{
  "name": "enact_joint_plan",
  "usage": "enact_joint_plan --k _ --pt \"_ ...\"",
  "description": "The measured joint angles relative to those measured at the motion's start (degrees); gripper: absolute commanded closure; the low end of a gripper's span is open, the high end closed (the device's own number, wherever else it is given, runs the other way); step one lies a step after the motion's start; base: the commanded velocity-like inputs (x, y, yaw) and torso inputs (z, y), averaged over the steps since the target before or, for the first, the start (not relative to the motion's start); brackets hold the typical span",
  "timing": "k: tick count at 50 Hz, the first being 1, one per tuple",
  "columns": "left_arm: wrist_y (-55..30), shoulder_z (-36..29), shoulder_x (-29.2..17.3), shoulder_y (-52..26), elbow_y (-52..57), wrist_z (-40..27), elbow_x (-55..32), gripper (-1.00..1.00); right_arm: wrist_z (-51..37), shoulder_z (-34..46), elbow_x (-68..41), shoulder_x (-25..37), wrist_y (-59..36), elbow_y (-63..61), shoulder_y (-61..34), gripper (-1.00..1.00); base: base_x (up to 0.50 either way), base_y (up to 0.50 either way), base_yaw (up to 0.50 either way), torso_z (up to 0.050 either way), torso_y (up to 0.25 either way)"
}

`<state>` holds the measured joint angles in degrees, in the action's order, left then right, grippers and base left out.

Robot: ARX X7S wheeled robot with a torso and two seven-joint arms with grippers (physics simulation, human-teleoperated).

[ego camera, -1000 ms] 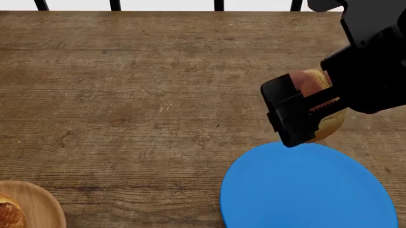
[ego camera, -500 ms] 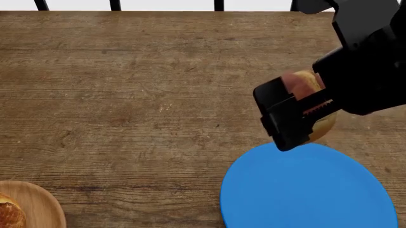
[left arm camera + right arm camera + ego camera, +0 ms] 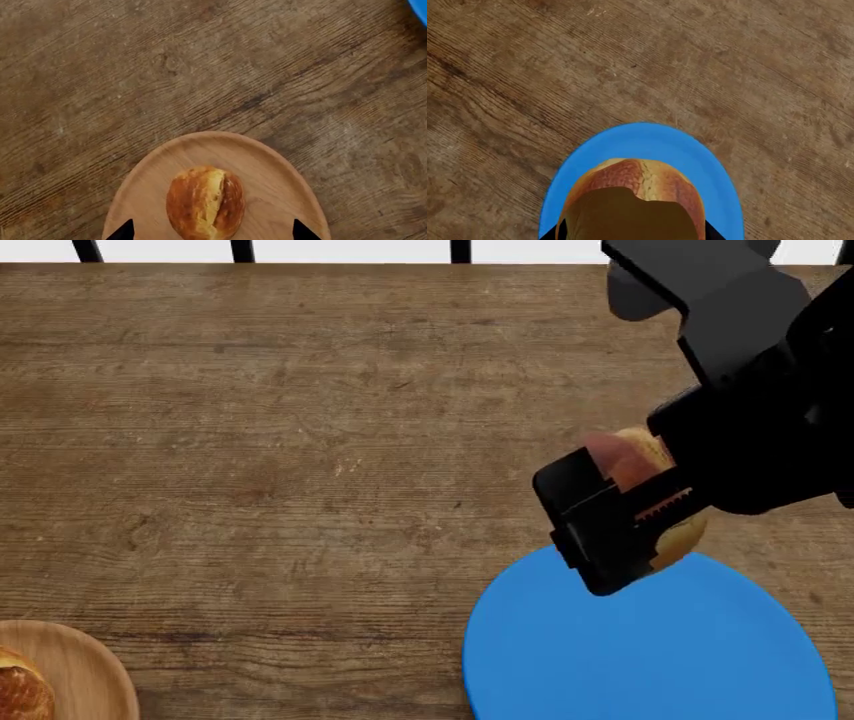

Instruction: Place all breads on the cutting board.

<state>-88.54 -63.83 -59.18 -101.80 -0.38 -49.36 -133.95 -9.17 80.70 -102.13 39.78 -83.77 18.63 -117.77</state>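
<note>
Since the previous frames the right claw (image 3: 625, 530), clenched on a golden-brown roll (image 3: 641, 455), has shifted nearer and now overhangs the far rim of the blue plate (image 3: 667, 650), above the bench (image 3: 294, 440). The roll is mostly hidden by the claw, so its long axis cannot be told. The second roll (image 3: 205, 202), cut off in head view, lies on the round wooden plate (image 3: 267, 170), long axis running away from the left wrist camera; the left claw (image 3: 212, 231) shows only two tips, apparently released.
</note>
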Motion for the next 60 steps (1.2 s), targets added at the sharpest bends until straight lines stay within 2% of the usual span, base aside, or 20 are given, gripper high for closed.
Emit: enact_joint_plan --k 8,17,60 --pt "0.9 -0.7 1.6 1.5 -1.3 5.9 6.5 -1.00 0.8 0.8 1.0 -0.1 0.4 -0.3 0.3 1.00 0.00 0.00 0.00 0.000 0.000" --pt "1.9 -1.9 2.7 3.3 -2.1 9.4 10.7 -1.00 1.9 1.0 1.3 -0.3 0.8 0.0 0.0 1.00 0.00 0.00 0.00 0.000 0.000" --pt "4.5 -5.7 5.1 8.1 -4.4 18.0 22.3 -1.00 4.9 1.5 1.5 -0.7 2.2 1.3 -2.2 1.00 0.00 0.00 0.00 0.000 0.000"
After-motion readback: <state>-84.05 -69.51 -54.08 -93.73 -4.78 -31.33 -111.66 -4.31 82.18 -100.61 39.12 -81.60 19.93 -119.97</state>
